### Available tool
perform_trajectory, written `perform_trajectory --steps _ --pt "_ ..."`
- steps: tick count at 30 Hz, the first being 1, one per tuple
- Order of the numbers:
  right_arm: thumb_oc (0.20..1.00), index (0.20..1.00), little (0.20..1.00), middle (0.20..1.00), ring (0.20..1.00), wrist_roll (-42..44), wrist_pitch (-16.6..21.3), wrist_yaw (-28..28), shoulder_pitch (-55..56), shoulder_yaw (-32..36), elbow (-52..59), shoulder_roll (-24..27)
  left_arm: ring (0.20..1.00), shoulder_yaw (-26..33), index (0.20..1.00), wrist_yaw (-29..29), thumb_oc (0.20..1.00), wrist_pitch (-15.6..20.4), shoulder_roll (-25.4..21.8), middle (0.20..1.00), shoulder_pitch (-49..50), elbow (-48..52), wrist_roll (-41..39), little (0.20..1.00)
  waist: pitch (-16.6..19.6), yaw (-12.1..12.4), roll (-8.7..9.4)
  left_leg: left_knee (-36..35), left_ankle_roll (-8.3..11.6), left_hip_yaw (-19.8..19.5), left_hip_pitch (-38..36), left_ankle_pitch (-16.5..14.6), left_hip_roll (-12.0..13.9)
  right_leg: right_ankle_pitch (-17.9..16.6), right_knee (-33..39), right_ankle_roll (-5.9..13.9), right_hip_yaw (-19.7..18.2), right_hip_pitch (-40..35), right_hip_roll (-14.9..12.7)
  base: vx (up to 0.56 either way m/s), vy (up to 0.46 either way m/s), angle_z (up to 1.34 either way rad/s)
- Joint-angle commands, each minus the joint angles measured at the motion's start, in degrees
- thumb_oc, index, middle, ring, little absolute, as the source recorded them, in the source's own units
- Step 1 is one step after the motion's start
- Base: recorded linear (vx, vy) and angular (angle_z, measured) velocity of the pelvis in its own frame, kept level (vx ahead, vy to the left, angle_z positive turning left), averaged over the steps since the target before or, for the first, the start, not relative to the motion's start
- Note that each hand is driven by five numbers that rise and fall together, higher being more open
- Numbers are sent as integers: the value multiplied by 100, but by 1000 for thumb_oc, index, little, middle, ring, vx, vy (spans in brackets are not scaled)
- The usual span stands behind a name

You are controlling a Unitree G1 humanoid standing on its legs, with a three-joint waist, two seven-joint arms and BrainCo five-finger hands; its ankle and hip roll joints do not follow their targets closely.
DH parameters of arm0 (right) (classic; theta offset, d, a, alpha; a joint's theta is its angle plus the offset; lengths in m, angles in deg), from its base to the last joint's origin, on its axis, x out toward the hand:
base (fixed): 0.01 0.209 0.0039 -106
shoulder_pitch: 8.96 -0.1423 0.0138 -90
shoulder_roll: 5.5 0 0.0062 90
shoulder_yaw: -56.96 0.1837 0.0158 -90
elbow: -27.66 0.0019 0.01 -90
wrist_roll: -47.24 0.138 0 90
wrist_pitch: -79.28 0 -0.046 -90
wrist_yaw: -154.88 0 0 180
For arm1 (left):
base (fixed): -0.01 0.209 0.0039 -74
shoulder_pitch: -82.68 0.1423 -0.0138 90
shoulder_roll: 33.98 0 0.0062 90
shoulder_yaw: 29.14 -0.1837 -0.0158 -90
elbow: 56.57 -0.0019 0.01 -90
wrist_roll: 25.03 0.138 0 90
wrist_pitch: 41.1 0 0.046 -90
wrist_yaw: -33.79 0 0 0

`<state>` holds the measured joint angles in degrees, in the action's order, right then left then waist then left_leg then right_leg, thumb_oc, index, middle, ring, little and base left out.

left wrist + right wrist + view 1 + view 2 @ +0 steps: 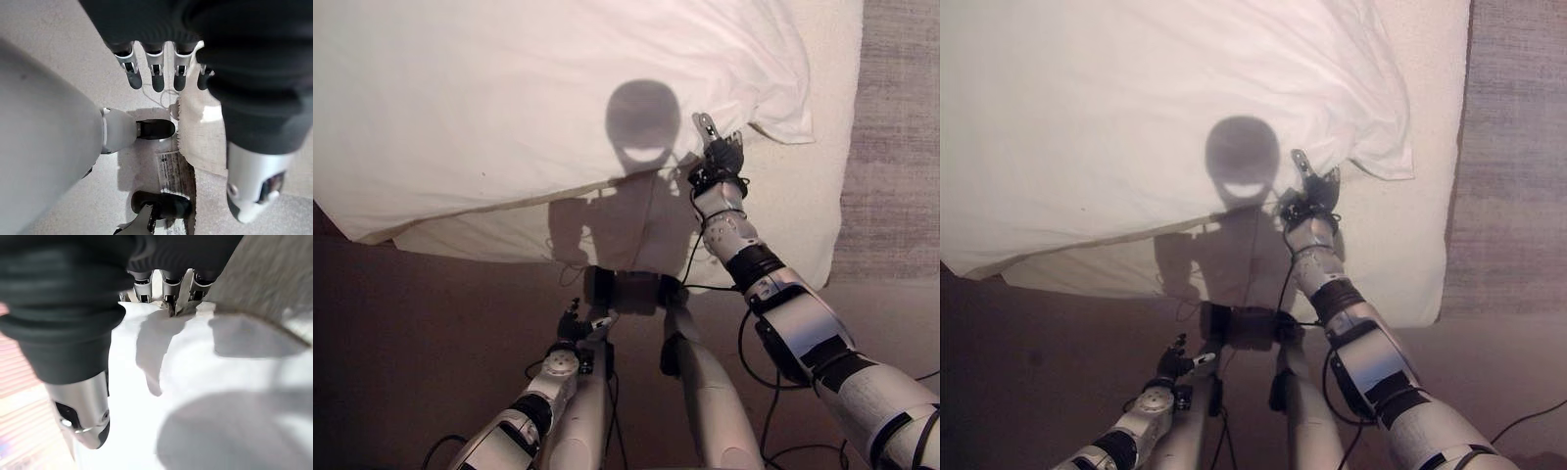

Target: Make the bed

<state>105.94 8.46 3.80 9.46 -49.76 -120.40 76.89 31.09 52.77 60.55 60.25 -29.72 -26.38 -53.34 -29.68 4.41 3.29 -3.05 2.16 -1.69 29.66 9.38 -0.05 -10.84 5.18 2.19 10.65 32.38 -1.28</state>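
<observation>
While right hand (pixel 720 157) reaches for white sheet (pixel 509 98), wrist cam shows left hand (pixel 156 73) relaxed, empty.

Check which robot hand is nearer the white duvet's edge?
Right. The right robot hand is raised at the white duvet, at its lower edge on the bed. The left robot hand hangs low over the floor, apart from it.
</observation>
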Motion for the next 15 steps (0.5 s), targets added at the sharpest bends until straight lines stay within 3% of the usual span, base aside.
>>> perform_trajectory --steps 1,6,7,8,10,15 --pt "1000 1000 1000 1000 1000 126 23 -242 -886 26 -398 139 1000 -123 1000 -128 1000 87 -65 1000 322 129 -185 1000 -11 309 -17 -42 0 -45 -35 -130 -97 222 -432 520 -254 -338 -394 0 0 0" --pt "1000 1000 1000 1000 1000 82 -237 -327 -1379 37 -1127 587 1000 -262 1000 -206 1000 97 -102 1000 329 225 -167 1000 -11 462 -122 -63 21 -127 24 -98 -121 219 -407 540 -142 -339 -415 20 -28 8" --pt "824 824 824 824 824 20 -394 -355 -1500 22 -1426 864 1000 -316 1000 -252 1000 125 -114 1000 341 273 -113 1000 -11 519 -173 -65 36 -157 22 -117 -127 245 -400 556 -99 -367 -426 17 -32 19" --pt "438 438 438 438 438 -60 -458 -340 -1564 -3 -1592 1051 1000 -345 1000 -273 1000 129 -140 1000 348 321 -80 1000 -11 542 -198 -61 44 -172 38 -112 -141 250 -399 561 -81 -375 -433 17 -31 19" --pt "200 200 200 200 200 -89 -515 -316 -1572 43 -1742 1318 1000 -388 1000 -297 1000 157 -165 1000 343 406 -46 1000 -11 573 -247 -45 57 -192 57 -113 -169 268 -406 570 -31 -398 -447 6 -23 17" --pt "200 200 200 200 200 -280 -604 -316 -1460 6 -1823 1681 1000 -460 1000 -386 1000 198 -233 1000 364 792 -102 1000 -11 589 -299 41 52 -228 120 -115 -223 267 -432 580 48 -414 -493 5 1 17"
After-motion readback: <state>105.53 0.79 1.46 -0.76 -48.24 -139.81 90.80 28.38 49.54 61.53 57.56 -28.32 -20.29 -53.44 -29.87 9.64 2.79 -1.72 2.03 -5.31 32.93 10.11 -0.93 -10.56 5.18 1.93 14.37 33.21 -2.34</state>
